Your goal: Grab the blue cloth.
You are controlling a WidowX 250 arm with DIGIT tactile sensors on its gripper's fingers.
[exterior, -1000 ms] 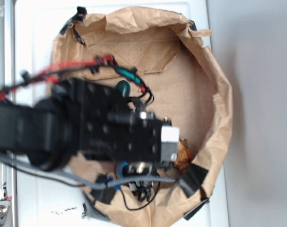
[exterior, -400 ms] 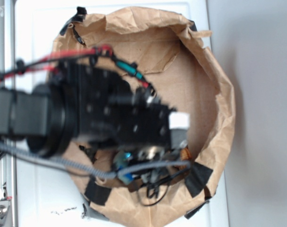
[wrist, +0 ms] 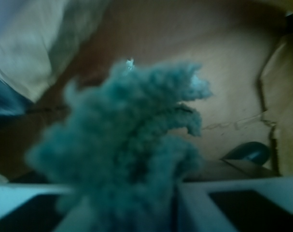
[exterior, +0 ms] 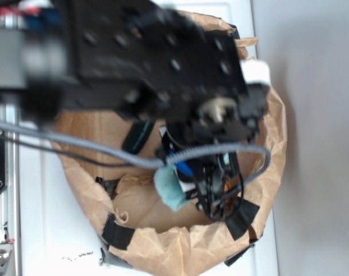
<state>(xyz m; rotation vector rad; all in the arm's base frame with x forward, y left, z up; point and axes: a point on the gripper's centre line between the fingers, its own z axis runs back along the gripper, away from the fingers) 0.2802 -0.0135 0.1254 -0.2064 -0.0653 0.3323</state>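
The blue cloth [exterior: 171, 188] hangs bunched below my gripper [exterior: 188, 183], lifted above the floor of the brown paper basin [exterior: 163, 241]. In the wrist view the cloth [wrist: 132, 150] fills the middle, pinched between my two pale fingers [wrist: 223, 203], with its wavy edge sticking up. My gripper [wrist: 136, 208] is shut on it. The black arm and its cables hide much of the basin in the exterior view.
The dark green cucumber toy [exterior: 137, 135] lies on the basin floor left of the cloth and shows in the wrist view [wrist: 247, 152]. A brown shell [exterior: 230, 192] peeks out behind the cables. Black tape [exterior: 241, 217] holds the crumpled paper rim.
The arm has risen toward the camera and shifted right. The blue cloth, hidden under the gripper before, now hangs in the jaws off the basin floor.
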